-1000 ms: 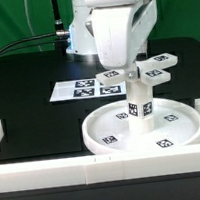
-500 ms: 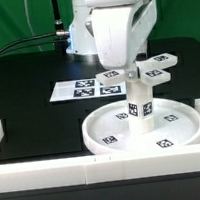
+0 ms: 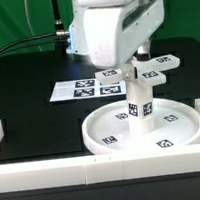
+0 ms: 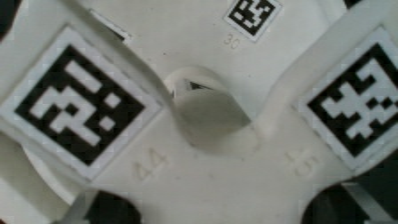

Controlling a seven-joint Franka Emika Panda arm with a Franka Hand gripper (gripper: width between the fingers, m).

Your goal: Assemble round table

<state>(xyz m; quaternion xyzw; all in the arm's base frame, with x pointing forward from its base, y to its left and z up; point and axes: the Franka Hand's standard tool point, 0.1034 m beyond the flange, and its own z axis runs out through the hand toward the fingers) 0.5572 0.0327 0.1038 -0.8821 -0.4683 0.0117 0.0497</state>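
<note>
At the exterior view's left, one marker board (image 3: 87, 87) is seen lying flat on the black bench (image 3: 26, 86), well apart from the furniture; white border rails (image 3: 56, 173) are laid along the front and at both sides, three stretches being counted. Further right, one round disc (image 3: 92, 137) lies rim-up just behind the front rail; one short leg (image 3: 139, 109) stands upright at its middle; one cross-shaped piece (image 3: 150, 74) sits on top of the leg. At least four tags are counted on the disc's floor. The arm (image 3: 115, 26) hangs just above the cross; in the wrist view two dark, blurred fingers (image 4: 103, 206) are shown well apart with the cross most likely held between them. The parts are judged to be light, hard, smooth plastic; stiff and not fragile, yet slippery; the stack is judged easily tipped if not screwed home. The cross is best taken across its hub, at two opposite inner corners between the arms; the leg across its round sides; the disc by its rim only.
</note>
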